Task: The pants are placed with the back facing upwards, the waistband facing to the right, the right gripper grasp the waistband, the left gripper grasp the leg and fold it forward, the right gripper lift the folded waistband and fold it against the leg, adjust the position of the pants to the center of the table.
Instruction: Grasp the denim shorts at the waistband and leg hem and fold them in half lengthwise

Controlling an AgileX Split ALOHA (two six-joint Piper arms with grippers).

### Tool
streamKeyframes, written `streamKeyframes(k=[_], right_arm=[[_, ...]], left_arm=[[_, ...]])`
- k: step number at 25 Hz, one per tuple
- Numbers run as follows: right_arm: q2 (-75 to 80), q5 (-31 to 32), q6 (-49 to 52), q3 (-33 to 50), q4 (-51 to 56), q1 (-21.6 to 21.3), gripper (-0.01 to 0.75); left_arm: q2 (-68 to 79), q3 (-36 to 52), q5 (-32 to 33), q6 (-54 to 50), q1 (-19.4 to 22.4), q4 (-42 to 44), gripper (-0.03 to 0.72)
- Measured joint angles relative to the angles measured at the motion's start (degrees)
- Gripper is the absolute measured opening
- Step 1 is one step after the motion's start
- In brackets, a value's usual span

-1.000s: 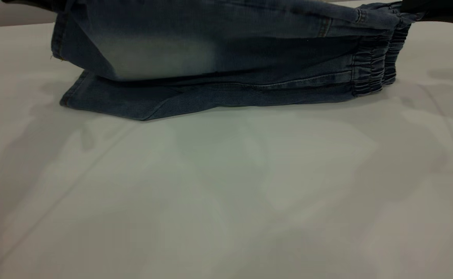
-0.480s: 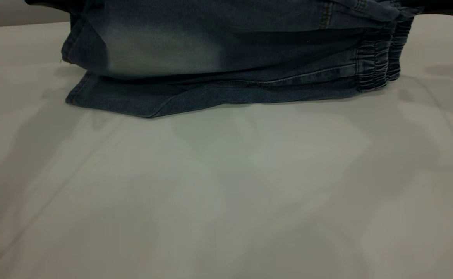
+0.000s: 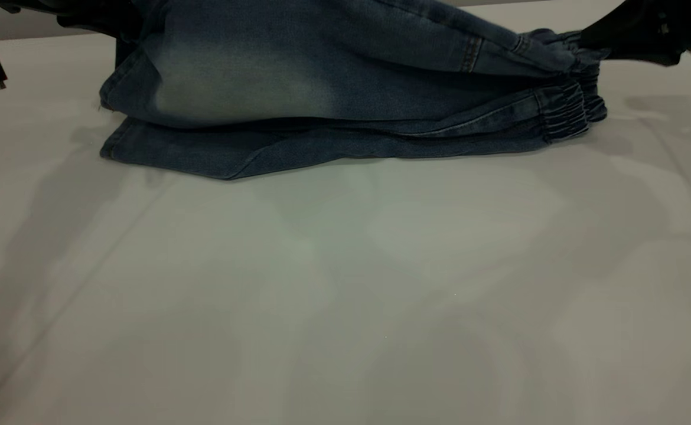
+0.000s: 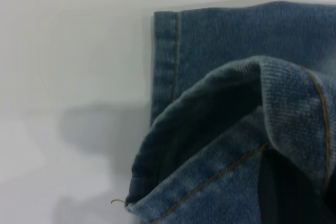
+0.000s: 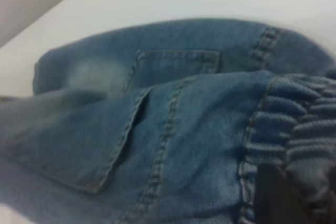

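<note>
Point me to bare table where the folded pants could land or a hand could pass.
Free: the wide stretch of table on the camera side of the pants. Narrower bare strips flank the hem end and beside the waistband. Crowded: the far edge, where the left gripper and right gripper hold denim.

The black left gripper [image 3: 94, 20] sits at the exterior view's upper left, the black right gripper [image 3: 587, 42] at upper right, both clamping fabric.
</note>
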Motion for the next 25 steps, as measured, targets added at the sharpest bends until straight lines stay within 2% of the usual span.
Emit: streamKeyframes(k=[2, 5, 11, 14, 17, 21, 25], right_arm=[[0.15, 0.0, -0.86, 0.0, 1.21, 0.0, 0.087], [0.15, 0.3, -1.17, 0.05, 1.09, 0.0, 0.191], [0.15, 1.4, 0.4, 0.05, 1.1, -0.06, 0.528], [0.15, 1.12, 0.46, 0.05, 1.1, -0.06, 0.639], [0.15, 1.61, 0.46, 0.05, 1.1, -0.06, 0.662], [0.15, 2.4, 0.62, 0.05, 1.1, -0.06, 0.63], [0.15, 3.47, 0.69, 0.05, 0.85, -0.06, 0.596]], left_arm=[[0.0, 0.0, -0.12, 0.9, 0.0, 0.0, 0.077], [0.0, 0.0, -0.24, 1.37, 0.0, 0.0, 0.077], [0.0, 0.0, -0.44, 2.82, 0.0, 0.0, 0.077], [0.0, 0.0, -0.51, 2.82, 0.0, 0.0, 0.077], [0.0, 0.0, -1.1, 2.82, 0.0, 0.0, 0.077], [0.75, 0.0, -1.59, 4.15, 0.0, 0.1, 0.081], [1.3, 0.1, -2.35, 5.96, 0.0, 0.17, 0.155]])
